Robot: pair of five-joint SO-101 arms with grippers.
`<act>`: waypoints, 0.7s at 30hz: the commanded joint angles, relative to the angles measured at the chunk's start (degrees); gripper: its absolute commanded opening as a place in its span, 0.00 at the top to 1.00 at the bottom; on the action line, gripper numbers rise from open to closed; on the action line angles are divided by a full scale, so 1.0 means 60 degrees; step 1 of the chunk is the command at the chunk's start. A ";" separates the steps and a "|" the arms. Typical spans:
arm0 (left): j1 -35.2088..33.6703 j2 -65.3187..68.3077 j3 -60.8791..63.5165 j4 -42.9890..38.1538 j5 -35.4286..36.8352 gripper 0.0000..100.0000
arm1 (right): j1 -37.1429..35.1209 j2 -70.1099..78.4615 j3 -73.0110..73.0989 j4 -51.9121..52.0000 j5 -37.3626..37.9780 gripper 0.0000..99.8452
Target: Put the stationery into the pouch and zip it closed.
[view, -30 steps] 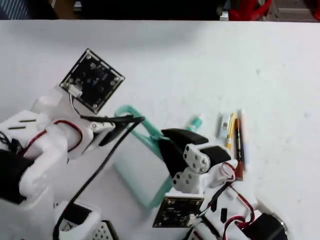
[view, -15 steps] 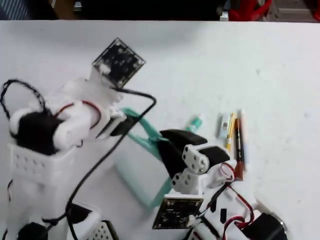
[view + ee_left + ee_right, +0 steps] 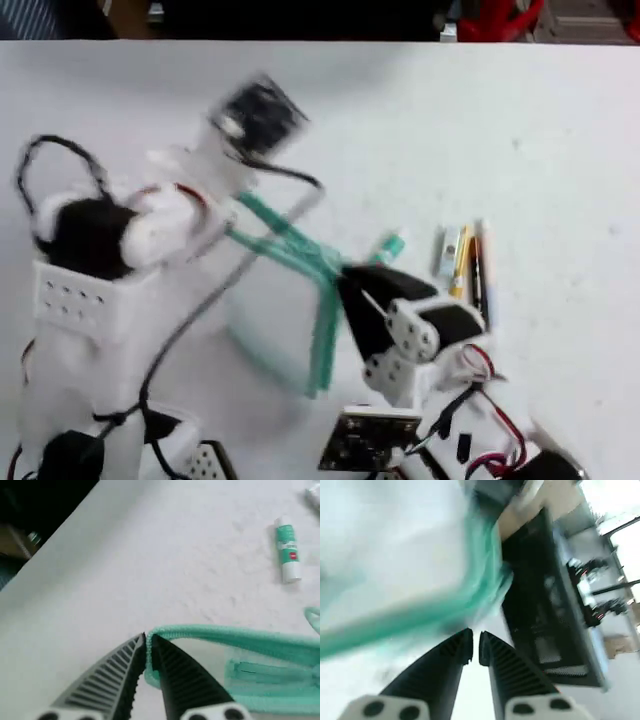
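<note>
pouch held up at its left end only, nothing packed yet

white tabletop (image 3: 400,120) runs wide under both arms, with a dark strip of room behind its far edge. from where i stand, the job looks to be at the opening step: the pouch (image 3: 285,245) hangs from the left arm, teal trim stretched in a line from left to right, clear body sagging towards the near side.

left gripper (image 3: 146,647) is clamped tight on the trim at the pouch's left end, ribbed fingers pressed together with the teal cord pinched between them. right gripper (image 3: 475,642) has its fingers drawn in to a thin slit right at the trim of the right end; no fabric is caught in there.

glue stick (image 3: 390,244) lies flat on the table just beyond the right gripper, and the pens (image 3: 468,262) lie in a small bundle further right, well apart from the pouch mouth.

next, i'd guess, the mouth has to gape enough to take something, one arm keeping the pouch steady while the other fetches the glue stick, the closest piece. a slack pouch could fold shut over the opening.
</note>
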 commanded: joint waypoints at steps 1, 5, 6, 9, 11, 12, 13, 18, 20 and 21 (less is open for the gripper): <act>-0.0842 0.0462 0.0132 -0.0161 -0.0220 0.98 | 0.0242 -0.0828 -0.0103 0.0447 0.0293 0.98; -0.0828 0.0432 0.0132 -0.0132 -0.0176 0.98 | 0.0242 -0.1048 0.0689 0.0564 0.0322 0.98; -0.0813 0.0418 0.0132 -0.0117 -0.0176 0.98 | 0.0242 -0.1077 0.0908 0.0476 0.0264 0.98; -0.0418 0.0388 0.0132 0.0103 -0.0176 0.98 | 0.0300 -0.1106 0.0952 -0.0139 0.0220 0.98; -0.0022 0.0374 0.0132 0.0308 -0.0161 0.98 | 0.0711 -0.1033 0.0498 -0.0711 -0.0440 0.97; 0.0154 0.0374 0.0132 0.0381 -0.0161 0.98 | 0.0960 -0.1018 0.0278 -0.1106 -0.0923 0.97; 0.0286 0.0374 0.0132 0.0410 -0.0132 0.98 | 0.1209 -0.0930 0.0015 -0.1473 -0.1333 0.95; 0.0901 0.0374 0.0132 0.0425 0.0308 0.98 | 0.1692 0.0476 -0.1656 -0.1678 -0.2476 0.84; 0.1150 0.0374 0.0132 0.0425 0.0396 0.98 | 0.1546 0.1385 -0.2857 -0.0755 -0.3004 0.84; 0.1209 0.0374 0.0132 0.0410 0.0557 0.98 | 0.1326 0.1853 -0.3560 -0.0125 -0.3297 0.84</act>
